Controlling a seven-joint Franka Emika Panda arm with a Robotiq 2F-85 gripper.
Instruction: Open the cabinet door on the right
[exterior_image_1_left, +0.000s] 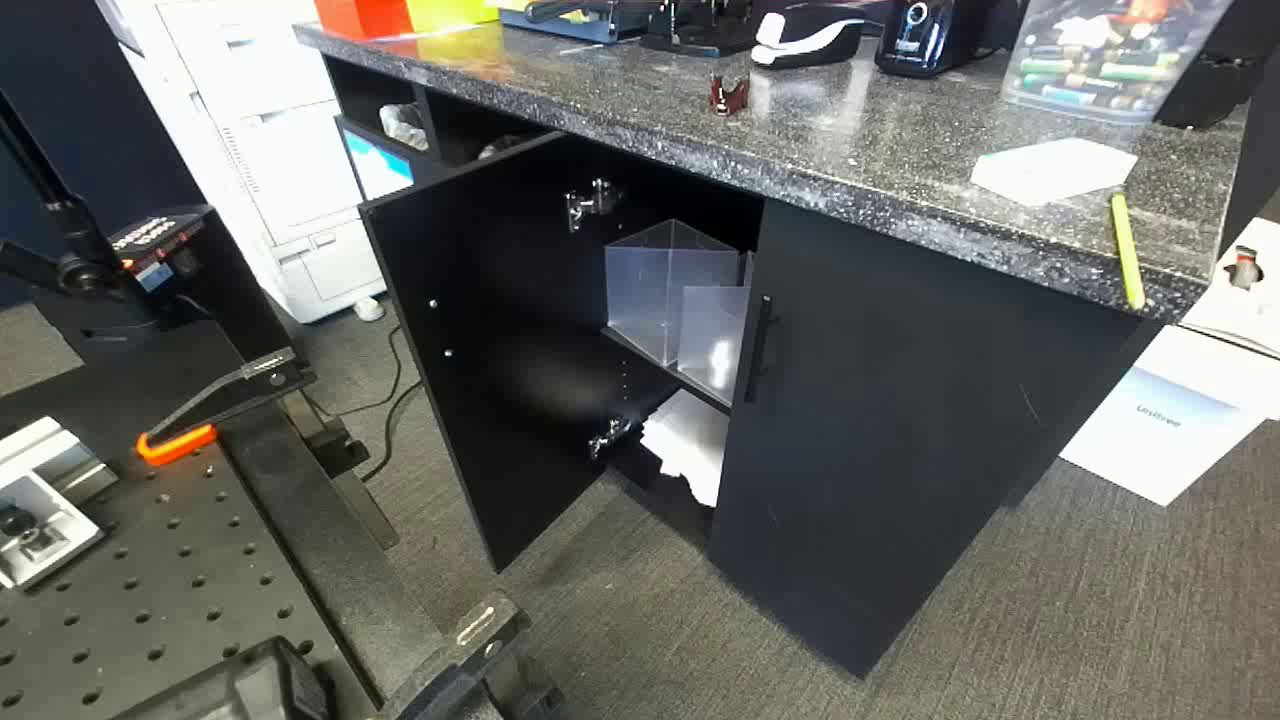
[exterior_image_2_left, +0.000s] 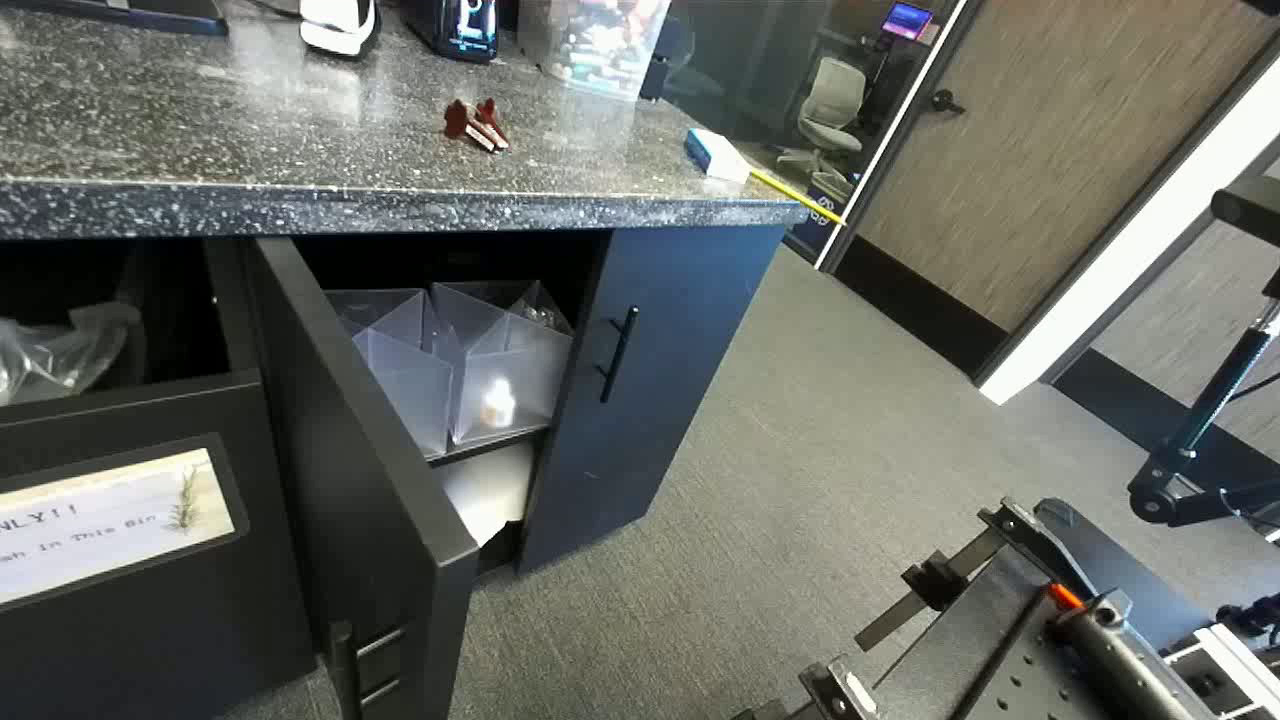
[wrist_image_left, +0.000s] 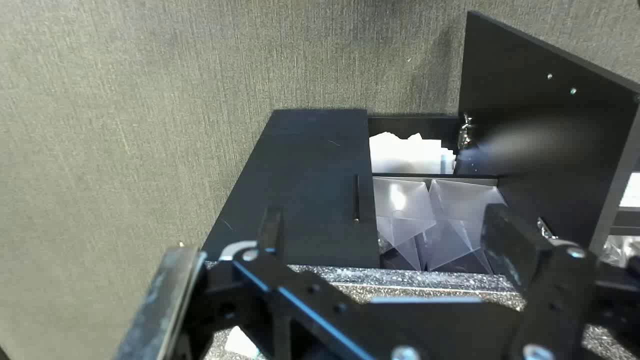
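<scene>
Cabinet door (exterior_image_1_left: 885, 430), black, one: stood closed right of centre in an exterior view, its bar handle (exterior_image_1_left: 758, 350) upright by the left edge. Tool (wrist_image_left: 384, 217), one: low in the wrist view, spread wide and gripping nothing, it wanted, to my eye, squaring up to straddle the handle, then a patient outward pull along the door's arc. Hidden were this door's hinges; the tool was blurred there and lay outside both exterior views.
</scene>
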